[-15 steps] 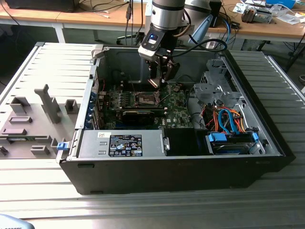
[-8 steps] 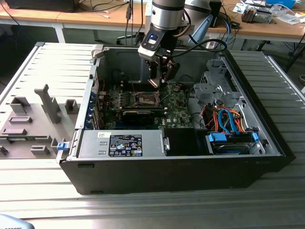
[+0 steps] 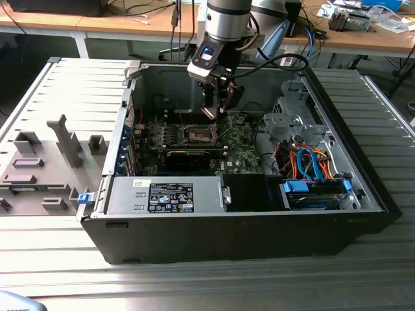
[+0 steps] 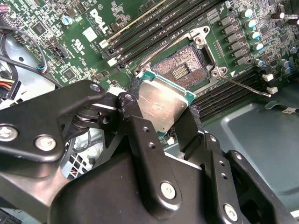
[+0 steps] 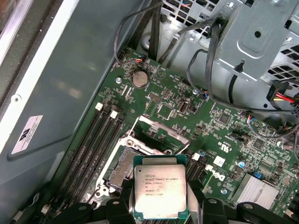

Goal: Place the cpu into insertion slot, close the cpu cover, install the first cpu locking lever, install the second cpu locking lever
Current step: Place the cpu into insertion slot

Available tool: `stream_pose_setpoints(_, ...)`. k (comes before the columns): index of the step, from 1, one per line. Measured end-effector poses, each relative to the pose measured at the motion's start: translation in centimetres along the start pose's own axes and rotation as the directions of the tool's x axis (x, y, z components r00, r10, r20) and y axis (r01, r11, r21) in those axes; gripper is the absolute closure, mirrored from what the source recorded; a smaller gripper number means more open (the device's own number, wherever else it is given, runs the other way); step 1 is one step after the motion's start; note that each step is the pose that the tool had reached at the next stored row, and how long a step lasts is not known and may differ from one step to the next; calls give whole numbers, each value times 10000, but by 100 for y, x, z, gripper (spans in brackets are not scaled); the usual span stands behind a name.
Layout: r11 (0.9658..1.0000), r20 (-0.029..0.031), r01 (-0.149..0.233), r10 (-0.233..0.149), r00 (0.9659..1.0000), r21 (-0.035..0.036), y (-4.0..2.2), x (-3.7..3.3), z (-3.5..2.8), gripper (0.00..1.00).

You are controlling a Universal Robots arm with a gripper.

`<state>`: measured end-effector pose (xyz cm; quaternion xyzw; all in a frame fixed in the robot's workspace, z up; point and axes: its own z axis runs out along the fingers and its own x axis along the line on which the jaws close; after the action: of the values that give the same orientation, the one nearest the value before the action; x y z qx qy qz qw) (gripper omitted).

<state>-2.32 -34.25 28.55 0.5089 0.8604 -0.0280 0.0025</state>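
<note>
Presently, within the opened computer case [image 3: 259,240], over the green motherboard [image 5: 187,93], the gripper [image 4: 163,101] is shown with fingers [image 4: 139,125] pinching the cpu [image 5: 160,191] by opposite edges, held clear above the uncovered insertion slot [image 4: 180,70], whose contacts are judged liable to be bent by a tilted or offset seating.

1. We see the arm [image 3: 228,16] as a smooth silver-grey cylinder.
2. Below it we find a black wrist housing [image 3: 209,66] carrying a small glowing blue light [image 3: 206,54].
3. A thick black cable [image 3: 279,61] curves away from the wrist.
4. Our gripper [image 4: 163,109] is matt black, built from flat, rounded linkage bars stacked over one another.
5. We note round silver screws [image 4: 45,143] at the link joints.
6. Along the fingers [image 4: 140,135] we see small dark holes and another silver screw head each.
</note>
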Motion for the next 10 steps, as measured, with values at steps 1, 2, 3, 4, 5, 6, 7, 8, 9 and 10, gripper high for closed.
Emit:
stream_pose_setpoints(1,10000,0,-7,7,10000,1,0,0,0,45)
stream_pose_setpoints(2,10000,0,-9,9,10000,1,0,0,1,45)
stream_pose_setpoints(3,10000,0,-12,12,10000,1,0,0,1,45)
stream_pose_setpoints(4,10000,-1,-14,14,10000,1,0,0,1,45)
stream_pose_setpoints(5,10000,-1,-17,17,10000,1,0,0,1,45)
stream_pose_setpoints(6,10000,-1,-20,20,10000,1,0,0,2,45)
stream_pose_setpoints(7,10000,-1,-23,23,10000,1,0,0,2,45)
stream_pose_setpoints(8,10000,-1,-28,28,10000,1,0,0,2,45)
stream_pose_setpoints(9,10000,-1,-31,31,10000,1,0,0,3,45)
stream_pose_setpoints(10,10000,-2,-36,36,10000,1,0,0,3,45)
